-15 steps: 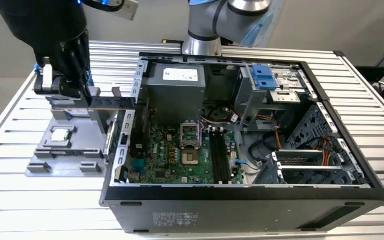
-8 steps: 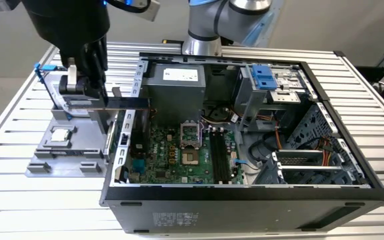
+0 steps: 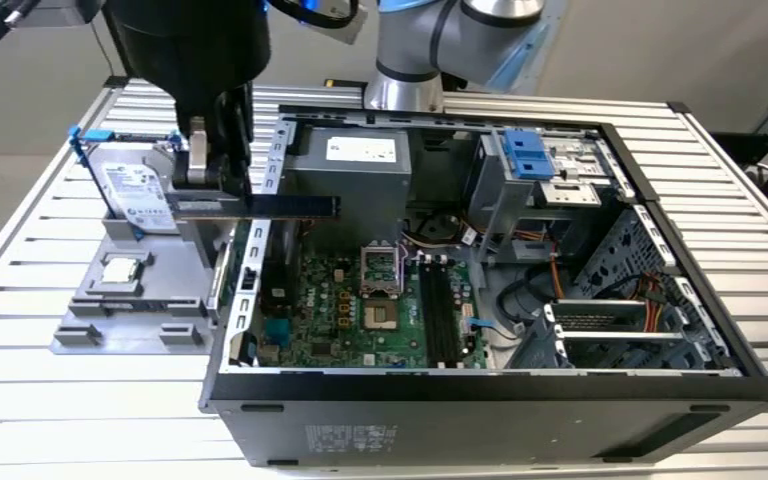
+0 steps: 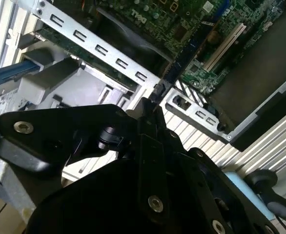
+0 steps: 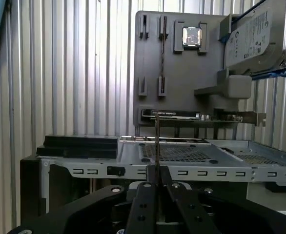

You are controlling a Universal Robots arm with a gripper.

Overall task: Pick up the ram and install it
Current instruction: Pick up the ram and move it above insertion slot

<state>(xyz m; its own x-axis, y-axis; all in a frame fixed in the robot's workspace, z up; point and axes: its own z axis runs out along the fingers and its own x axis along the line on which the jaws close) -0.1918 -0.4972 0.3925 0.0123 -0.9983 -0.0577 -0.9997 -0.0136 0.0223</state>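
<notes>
Slatted tabletop [image 3: 37, 400] bears the open case [image 3: 491, 410], above whose rim the fingers [image 5: 144, 192] pinch the ram [image 3: 277, 207], its gripped part hidden.

Nothing cleanly readable. White printed label on hard drive [image 3: 137, 195], lines too fine to make out. White sticker on power supply [image 3: 361, 149], print illegible. Pale fine-print sticker on case [image 3: 518, 430] outer wall. White logo lettering on motherboard [image 4: 138, 15], upside down in the second wrist view.
</notes>
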